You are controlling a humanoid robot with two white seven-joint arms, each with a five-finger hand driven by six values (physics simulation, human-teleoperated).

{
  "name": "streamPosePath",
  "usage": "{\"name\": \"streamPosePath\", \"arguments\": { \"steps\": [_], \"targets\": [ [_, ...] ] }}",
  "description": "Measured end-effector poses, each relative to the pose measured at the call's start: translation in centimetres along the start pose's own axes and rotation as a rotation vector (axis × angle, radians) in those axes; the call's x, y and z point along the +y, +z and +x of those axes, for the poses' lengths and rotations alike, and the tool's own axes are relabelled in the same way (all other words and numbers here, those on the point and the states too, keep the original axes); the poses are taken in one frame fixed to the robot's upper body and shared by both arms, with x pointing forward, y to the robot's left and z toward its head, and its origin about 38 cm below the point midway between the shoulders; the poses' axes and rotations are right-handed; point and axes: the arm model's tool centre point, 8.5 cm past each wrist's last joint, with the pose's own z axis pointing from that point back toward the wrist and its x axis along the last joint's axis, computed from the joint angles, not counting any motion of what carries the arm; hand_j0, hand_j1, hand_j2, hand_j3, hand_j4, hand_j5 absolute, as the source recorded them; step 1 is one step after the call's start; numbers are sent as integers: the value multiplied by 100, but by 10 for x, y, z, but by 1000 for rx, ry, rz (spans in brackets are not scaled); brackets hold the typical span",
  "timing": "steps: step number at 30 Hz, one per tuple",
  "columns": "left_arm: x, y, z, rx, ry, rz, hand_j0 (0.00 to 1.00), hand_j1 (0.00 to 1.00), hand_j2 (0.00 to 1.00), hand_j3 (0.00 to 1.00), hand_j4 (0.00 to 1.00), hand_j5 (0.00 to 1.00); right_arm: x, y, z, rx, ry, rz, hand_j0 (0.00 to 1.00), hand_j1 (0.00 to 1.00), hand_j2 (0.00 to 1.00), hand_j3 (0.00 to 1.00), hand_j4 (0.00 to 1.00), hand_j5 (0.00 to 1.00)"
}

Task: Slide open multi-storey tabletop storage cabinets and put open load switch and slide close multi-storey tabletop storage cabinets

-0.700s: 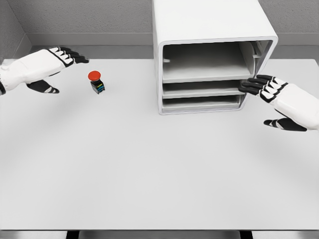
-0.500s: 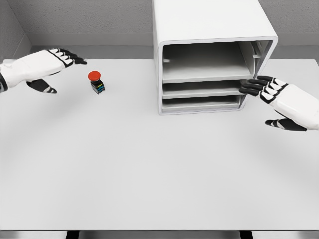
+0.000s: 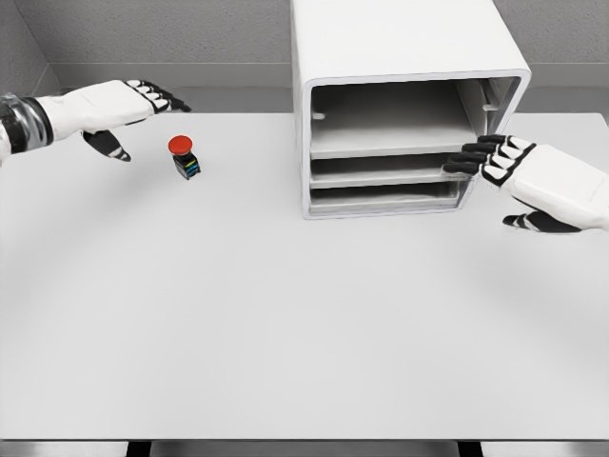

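Two hands are above the white surface (image 3: 285,314). The left hand (image 3: 114,103) hovers with its fingers (image 3: 162,95) stretched out and released, holding nothing; the load switch (image 3: 185,157) with its red button stands on the surface just below and a little to the right of these fingertips, apart from them. The right hand (image 3: 533,176) has loosely bent fingers (image 3: 471,157) that hover in front of the right side of the storage cabinet (image 3: 400,57), without touching it.

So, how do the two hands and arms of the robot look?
Both hands, left hand and right hand, have glossy white shells with black fingers and thumbs carrying white segments. The left forearm shows a dark ringed wrist joint. No cables or markings are visible.
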Motion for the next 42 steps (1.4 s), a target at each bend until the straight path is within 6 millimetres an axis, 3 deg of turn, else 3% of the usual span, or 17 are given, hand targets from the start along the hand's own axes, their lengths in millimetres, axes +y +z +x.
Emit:
{"name": "streamPosePath", "arguments": {
  "steps": [11, 17, 19, 23, 26, 30, 37, 42],
  "targets": [
    [-2, -18, -5, 18, 4, -59, 100, 100, 100, 100, 100, 100, -23, -39, 11, -99, 61, -14, 90, 90, 90, 90, 90, 90],
    [1, -34, -3, 20, 18, -66, 100, 100, 100, 100, 100, 100, -21, -62, 21, -151, 75, -4, 91, 91, 91, 91, 91, 91],
    [2, -38, -1, 18, 22, -68, 100, 100, 100, 100, 100, 100, -34, -73, 18, -159, 94, -19, 91, 91, 91, 91, 91, 91],
    [9, -47, 1, 18, 21, -65, 95, 95, 95, 95, 95, 95, -28, -93, 7, -161, 54, -1, 91, 91, 91, 91, 91, 91],
    [6, -53, 3, 20, 22, -81, 92, 92, 92, 92, 92, 92, -7, -104, 2, -152, -11, 37, 91, 91, 91, 91, 91, 91],
    [0, -59, 2, 34, 35, -102, 92, 92, 92, 92, 92, 92, 13, -113, 3, -193, 81, 189, 92, 92, 92, 92, 92, 92],
    [-9, -65, 4, 34, 42, -135, 91, 91, 91, 91, 91, 91, 3, -116, -10, -131, -18, 86, 93, 93, 93, 93, 93, 93],
    [-11, -68, 7, 28, 42, -143, 84, 84, 84, 84, 84, 84, -9, -111, 2, -162, 5, 60, 95, 95, 95, 95, 95, 95]
  ]
}}
